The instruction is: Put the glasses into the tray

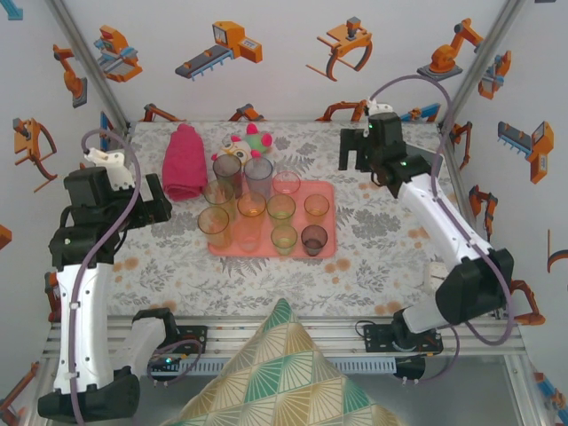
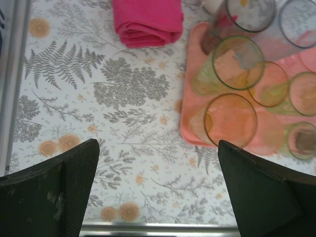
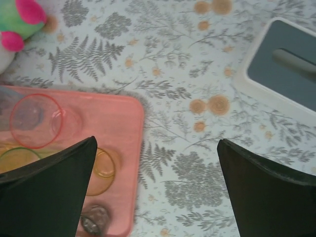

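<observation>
The salmon-pink tray (image 1: pixel 329 188) lies mid-table with several glasses on it: amber (image 1: pixel 214 226), orange (image 1: pixel 316 208), green (image 1: pixel 280 209), pink (image 1: pixel 286 184) and dark grey (image 1: pixel 313 240). Two taller greyish tumblers (image 1: pixel 227 169) stand at its far edge. My left gripper (image 1: pixel 156 204) hovers open left of the tray. Its wrist view has the gripper (image 2: pixel 157 148) over bare cloth, with the tray's corner (image 2: pixel 190 133) and an amber glass (image 2: pixel 231 121) to the right. My right gripper (image 1: pixel 356 151) hangs open beyond the tray's far right corner. In its wrist view the gripper (image 3: pixel 155 143) holds nothing, beside the tray (image 3: pixel 126 128).
A magenta rolled towel (image 1: pixel 182 161) and a plush toy (image 1: pixel 249 139) lie behind the tray. A white-rimmed grey box (image 3: pixel 281 64) sits to the right of the right gripper. A patterned pillow (image 1: pixel 284 373) rests at the near edge. Patterned walls close in the table.
</observation>
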Controlling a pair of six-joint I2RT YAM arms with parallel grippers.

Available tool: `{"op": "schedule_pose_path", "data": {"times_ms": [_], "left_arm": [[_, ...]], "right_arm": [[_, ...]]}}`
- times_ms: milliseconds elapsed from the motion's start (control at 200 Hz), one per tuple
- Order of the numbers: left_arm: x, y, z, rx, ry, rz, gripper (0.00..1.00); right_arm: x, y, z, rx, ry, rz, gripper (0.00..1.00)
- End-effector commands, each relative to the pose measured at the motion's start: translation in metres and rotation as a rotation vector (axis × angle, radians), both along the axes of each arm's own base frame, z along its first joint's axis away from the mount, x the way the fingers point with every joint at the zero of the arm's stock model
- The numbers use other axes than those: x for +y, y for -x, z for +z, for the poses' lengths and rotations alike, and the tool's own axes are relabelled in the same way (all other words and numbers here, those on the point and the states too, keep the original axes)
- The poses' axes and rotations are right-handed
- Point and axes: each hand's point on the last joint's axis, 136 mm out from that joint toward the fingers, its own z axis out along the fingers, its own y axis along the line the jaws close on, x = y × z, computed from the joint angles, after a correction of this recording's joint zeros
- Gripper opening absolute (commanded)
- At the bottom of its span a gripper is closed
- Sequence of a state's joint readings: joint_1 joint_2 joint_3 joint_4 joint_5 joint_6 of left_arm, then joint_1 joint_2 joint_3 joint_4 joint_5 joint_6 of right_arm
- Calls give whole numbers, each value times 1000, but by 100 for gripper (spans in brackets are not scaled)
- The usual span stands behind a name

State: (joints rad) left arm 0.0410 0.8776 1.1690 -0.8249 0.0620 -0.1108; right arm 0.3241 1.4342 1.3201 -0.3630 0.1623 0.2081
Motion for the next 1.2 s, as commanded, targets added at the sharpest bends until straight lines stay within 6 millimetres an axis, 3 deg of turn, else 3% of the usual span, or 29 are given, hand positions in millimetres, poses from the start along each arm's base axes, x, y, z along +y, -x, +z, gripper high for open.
{"op": "schedule_pose_path", "data": {"times_ms": [0, 275, 591, 816, 1001, 1197], "left_arm": [[21, -18, 5, -96, -19, 122, 97], [32, -36, -25, -148, 5, 187, 97], [38, -73, -77, -172, 6, 201, 97], [34, -92, -124, -196, 3, 157, 97], [31, -103, -150, -223, -8, 124, 97], [34, -107, -170, -239, -43, 119, 97]], "right_arm": [[-31, -2, -2, -95, 23, -72, 99], [-86, 10, -50, -66, 0, -225, 99], [-122, 12, -102, -37, 15, -306, 99], [-126, 12, -123, -57, 37, -260, 99], [-128, 12, -139, -69, 60, -244, 99], [-131, 13, -132, -135, 64, -252, 99]]}}
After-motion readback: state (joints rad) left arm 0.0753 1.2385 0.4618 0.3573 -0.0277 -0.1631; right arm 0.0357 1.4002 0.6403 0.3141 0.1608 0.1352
